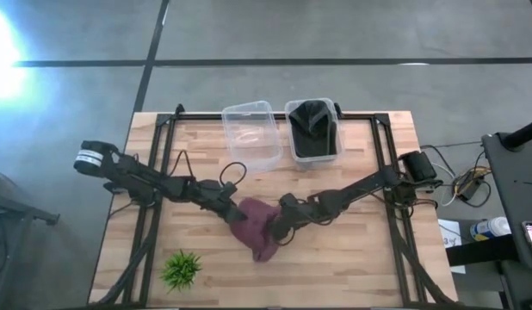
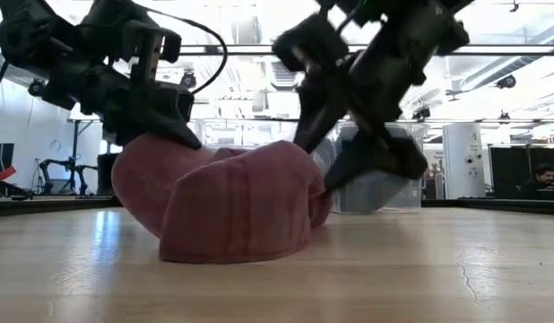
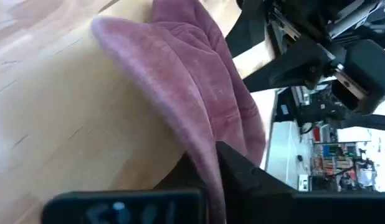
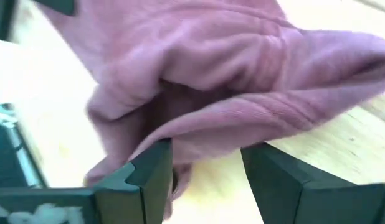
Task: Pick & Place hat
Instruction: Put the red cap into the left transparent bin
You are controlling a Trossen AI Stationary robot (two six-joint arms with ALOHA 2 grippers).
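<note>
The dusky-pink soft hat (image 1: 259, 231) lies mid-table, its lower edge (image 2: 232, 256) on the wood. My left gripper (image 1: 232, 212) is at the hat's left side and shut on its brim. My right gripper (image 1: 278, 227) comes in low from the right and is open. In the right wrist view its fingers (image 4: 156, 169) stand on either side of a fold at the hat's edge (image 4: 208, 134). The low view shows the left gripper (image 2: 169, 126) above the hat's raised left part and the right gripper (image 2: 353, 166) at its right side. My left gripper pinches the hat's brim edge (image 3: 206, 169) between its two fingers, coming in slanting from the table's left. That side of the hat is held up a little while the rest (image 2: 237, 242) sits on the table. Whether my right gripper touches the fold between its fingers, I cannot tell.
Two clear bins stand at the table's far edge: an empty one (image 1: 251, 133) and one holding a dark hat (image 1: 314, 129). A small green plant (image 1: 182, 269) sits near the near-left corner. Bare wood lies to the hat's near and right sides.
</note>
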